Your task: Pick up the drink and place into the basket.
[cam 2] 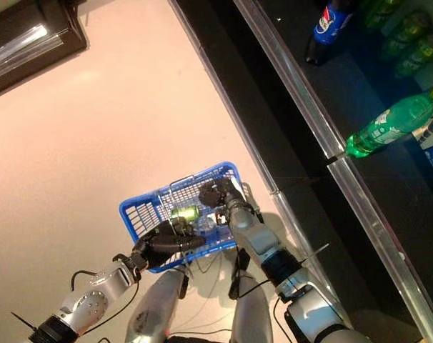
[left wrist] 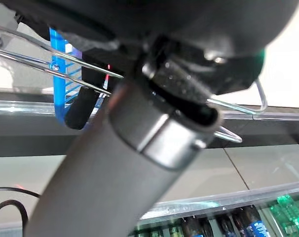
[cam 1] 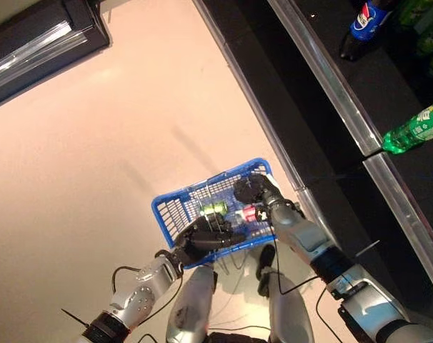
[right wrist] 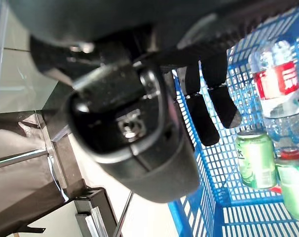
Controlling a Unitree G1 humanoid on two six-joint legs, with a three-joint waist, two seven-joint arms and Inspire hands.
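Note:
A blue plastic basket (cam 1: 175, 207) hangs over the pale floor in front of me. My left hand (cam 1: 204, 236) is shut on its wire handle (left wrist: 51, 66) at the near rim. Inside lie a green can (right wrist: 255, 158), a clear bottle with a red label (right wrist: 275, 84) and part of a second green can (right wrist: 293, 190). My right hand (cam 1: 254, 189) hovers over the basket's far right corner. Its fingers (right wrist: 208, 113) hang straight above the drinks and hold nothing.
A dark shelf unit with metal rails (cam 1: 324, 78) runs along the right. On it lie a green bottle (cam 1: 416, 128) and a dark bottle with a blue label (cam 1: 365, 23). A dark cabinet (cam 1: 38, 36) stands at the upper left.

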